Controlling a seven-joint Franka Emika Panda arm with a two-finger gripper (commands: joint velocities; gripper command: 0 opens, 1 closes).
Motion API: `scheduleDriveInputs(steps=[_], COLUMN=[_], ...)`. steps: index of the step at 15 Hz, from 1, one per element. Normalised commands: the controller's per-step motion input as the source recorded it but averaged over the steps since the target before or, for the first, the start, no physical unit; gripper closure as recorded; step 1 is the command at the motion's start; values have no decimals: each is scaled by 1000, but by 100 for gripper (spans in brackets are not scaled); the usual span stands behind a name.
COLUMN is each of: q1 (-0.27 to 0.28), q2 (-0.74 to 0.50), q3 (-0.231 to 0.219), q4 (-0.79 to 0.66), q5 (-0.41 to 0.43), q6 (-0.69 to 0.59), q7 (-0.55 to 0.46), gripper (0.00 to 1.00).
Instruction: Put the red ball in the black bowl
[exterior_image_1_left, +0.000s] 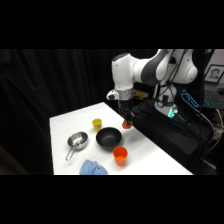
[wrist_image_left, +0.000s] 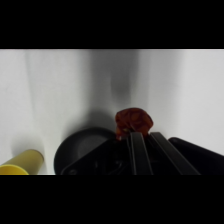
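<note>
1. Tool (exterior_image_1_left: 127, 121) hangs from the white arm (exterior_image_1_left: 131, 70) over the counter's (exterior_image_1_left: 65, 125) far-right part. Fingers pinched in on the red ball (exterior_image_1_left: 127, 124); ball sits at the fingertips, up off the counter.
2. Wrist view: red ball (wrist_image_left: 133, 121) sits right at the end of the black linkage, fingers (wrist_image_left: 136, 145) close together against it w/ hardly any gap. Ball's surface looks mottled/crinkled here.
3. Ball is just beside the black bowl's (exterior_image_1_left: 108, 138) far-right rim, slightly above it, not inside. Wrist view puts the bowl (wrist_image_left: 82, 147) below-left of the ball, partly hidden by the linkage.
4. No brand, label or writing readable on ball, bowl or cups. Gear behind the counter at upper right has light markings, too blurred to read.
5. Ball is round, so no long axis or pointing direction to tell.
6. Other stuff: yellow cup (exterior_image_1_left: 97, 123) behind the bowl to the left, also at the wrist view's lower left (wrist_image_left: 22, 162); steel pan (exterior_image_1_left: 77, 141) left of the bowl, handle toward the near-left edge; orange cup (exterior_image_1_left: 120, 155) just in front of the bowl; blue cloth (exterior_image_1_left: 92, 168) at the near edge.
</note>
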Motion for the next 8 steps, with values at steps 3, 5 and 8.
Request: scheduleDriveInputs(steps=[3, 5, 8], q1=[-85, -83, -76], q2=[156, 220, 242], q3=[-84, -72, -56], q4=[391, 397, 360], q5=[-105, -92, -74], q6=[-196, -141, -69], q7=[-126, -123, -130], gripper=[97, 97, 97])
